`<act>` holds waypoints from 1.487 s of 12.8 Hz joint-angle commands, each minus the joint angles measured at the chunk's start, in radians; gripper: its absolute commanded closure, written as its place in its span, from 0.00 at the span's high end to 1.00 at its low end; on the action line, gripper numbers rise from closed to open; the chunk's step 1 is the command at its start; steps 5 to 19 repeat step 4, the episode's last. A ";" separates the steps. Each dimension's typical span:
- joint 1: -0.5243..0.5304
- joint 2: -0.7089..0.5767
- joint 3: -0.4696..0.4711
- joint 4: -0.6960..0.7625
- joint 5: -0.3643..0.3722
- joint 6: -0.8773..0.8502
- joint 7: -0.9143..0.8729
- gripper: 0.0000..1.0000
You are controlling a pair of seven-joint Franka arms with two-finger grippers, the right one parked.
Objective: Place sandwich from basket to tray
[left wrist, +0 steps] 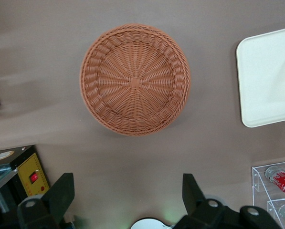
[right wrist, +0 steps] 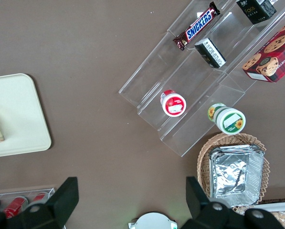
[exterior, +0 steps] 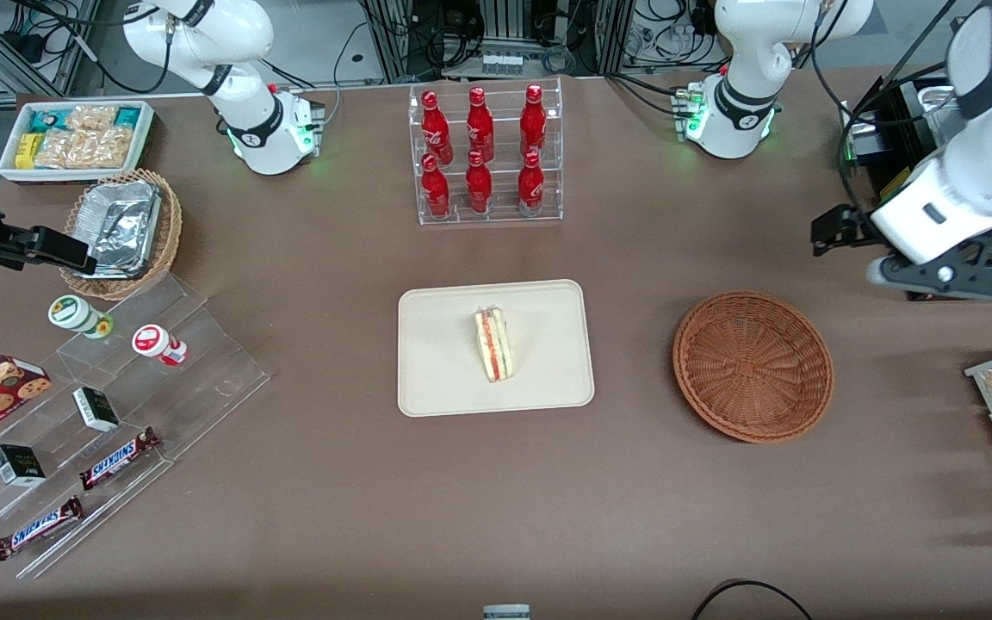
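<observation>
Right, quick pass on what we see.
sandwich (exterior: 493,345): lies on the tray, near its middle, cut edge with red and green layers facing up; we see only a sliver of it in the two wrist views.
tray (exterior: 444,379): cream, flat on the brown table (exterior: 496,517), nearer the front camera than the bottle rack; we see nothing on it but the sandwich.
basket (exterior: 753,365): reddish-brown wicker, holds nothing; sits beside the tray toward the working arm's end, apart from it.
gripper (left wrist: 128,195): we see both dark fingers (left wrist: 61,193) spread wide with nothing between them; it hangs above bare table just beside the basket, well apart from the sandwich. From the front we make out the arm's wrist and gripper, high over the working arm's end of the table.
bottle rack (exterior: 486,155): clear acrylic, six red bottles in two rows, farther from the front camera than the tray.
tan basket (exterior: 130,234): holds foil containers, toward the parked arm's end.
white bin (exterior: 76,138): packaged snacks, just beside the tan basket, farther from the front camera.
acrylic steps (exterior: 117,405): two small cups, small dark boxes, two Snickers bars, a cookie box at the edge.
</observation>
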 commanded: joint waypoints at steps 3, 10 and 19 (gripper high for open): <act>0.007 -0.038 -0.004 0.012 0.068 -0.059 -0.003 1.00; 0.008 -0.040 0.008 0.013 0.068 -0.061 -0.001 1.00; 0.008 -0.040 0.008 0.013 0.068 -0.061 -0.001 1.00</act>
